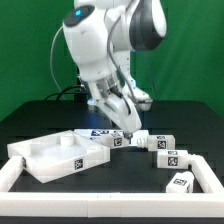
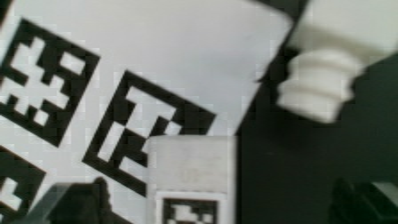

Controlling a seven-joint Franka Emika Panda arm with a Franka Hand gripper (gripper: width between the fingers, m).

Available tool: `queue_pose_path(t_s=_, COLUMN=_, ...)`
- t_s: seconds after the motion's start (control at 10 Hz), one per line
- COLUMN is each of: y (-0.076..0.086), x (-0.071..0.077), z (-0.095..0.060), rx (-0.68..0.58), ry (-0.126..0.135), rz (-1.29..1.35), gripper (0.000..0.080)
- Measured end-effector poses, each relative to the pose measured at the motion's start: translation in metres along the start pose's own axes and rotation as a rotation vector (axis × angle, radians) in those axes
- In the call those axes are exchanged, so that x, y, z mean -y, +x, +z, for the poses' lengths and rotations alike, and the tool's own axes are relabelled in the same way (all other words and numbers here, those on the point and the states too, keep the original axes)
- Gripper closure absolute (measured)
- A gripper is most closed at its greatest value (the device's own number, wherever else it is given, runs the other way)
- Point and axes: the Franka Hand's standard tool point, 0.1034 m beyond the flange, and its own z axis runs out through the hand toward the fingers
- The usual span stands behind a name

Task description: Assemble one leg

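The robot's two-finger gripper (image 1: 121, 133) hangs spread wide astride a chunky white tagged plastic leg (image 2: 189, 178), apparently having just let go of it.

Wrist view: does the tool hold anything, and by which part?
Nothing is held now, it seems: the leg sits inside the open tool, with gaps on both sides.

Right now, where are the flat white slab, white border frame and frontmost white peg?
Flat white slab (image 1: 58, 154): exterior view, top face.
White border frame (image 1: 100, 196): exterior view, near rail.
Short white plastic leg (image 1: 180, 182): exterior view, tagged top.
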Motion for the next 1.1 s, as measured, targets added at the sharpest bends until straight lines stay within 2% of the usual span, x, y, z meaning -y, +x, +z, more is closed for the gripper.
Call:
queue_pose_path(t_s=0.1, y=-0.01, x=0.013, z=-0.014, rx=0.02, ry=0.003, rz=0.025, gripper=0.016)
queue_pose_path(t_s=0.2, y=-0.016, x=0.032, z=-0.024, rx=0.032, ry=0.01, rz=0.045, gripper=0.0153)
queue_pose_path(t_s=0.3, y=-0.016, x=0.049, z=-0.027, rx=0.016, ry=0.027, rz=0.043, gripper=0.0153)
queue_pose_path(t_s=0.4, y=-0.016, x=0.052, z=-0.022, rx=0.001, ry=0.031, rz=0.03, gripper=0.0153)
queue_pose_path(t_s=0.7, y=-0.016, x=0.051, z=-0.021, rx=0.005, ry=0.027, rz=0.026, gripper=0.015)
queue_pose_path(t_s=0.8, y=-0.017, x=0.055, z=-0.023, rx=0.011, ry=0.025, rz=0.075, gripper=0.015)
queue_pose_path(t_s=1.0, y=-0.025, x=0.094, z=-0.032, rx=0.023, ry=0.034, rz=0.163, gripper=0.015)
queue_pose_path(t_s=1.1, y=-0.03, x=0.114, z=-0.034, rx=0.016, ry=0.047, rz=0.192, gripper=0.015)
